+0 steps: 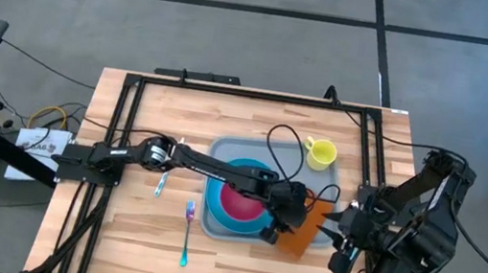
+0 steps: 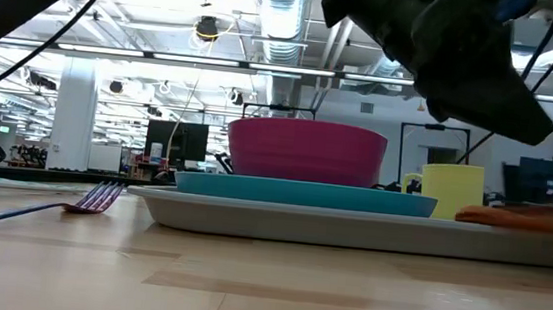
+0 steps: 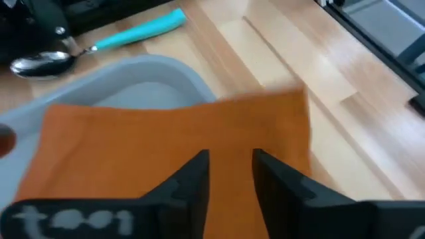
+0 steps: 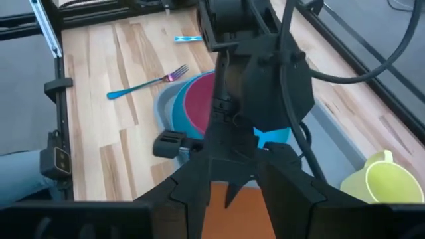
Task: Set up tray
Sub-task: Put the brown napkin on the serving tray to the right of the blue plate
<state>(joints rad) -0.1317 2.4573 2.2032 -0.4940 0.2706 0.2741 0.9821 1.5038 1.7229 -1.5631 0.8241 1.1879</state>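
Pale grey-blue plastic tray (image 1: 223,149) is sitting mid-table, carrying a round blue plate (image 1: 253,225) with a pink bowl (image 1: 241,203) and, at its two o'clock, a yellow mug (image 1: 320,153). Left gripper (image 1: 292,223) is hovering with fingers slightly parted over the orange-brown rectangular napkin (image 1: 304,233), which is overlapping the tray's five o'clock corner. Right gripper (image 1: 335,226) is waiting just beside, fingers spread.

Grey-blue tray (image 1: 223,148), magenta bowl (image 1: 242,204) on blue plate (image 1: 237,167), orange napkin (image 1: 303,231), yellow mug (image 1: 321,153).

1 tray (image 1: 223,148); 1 plate (image 1: 254,168); 1 bowl (image 1: 242,204); 1 mug (image 1: 321,153); 1 napkin (image 1: 299,234); 1 fork (image 1: 188,235)
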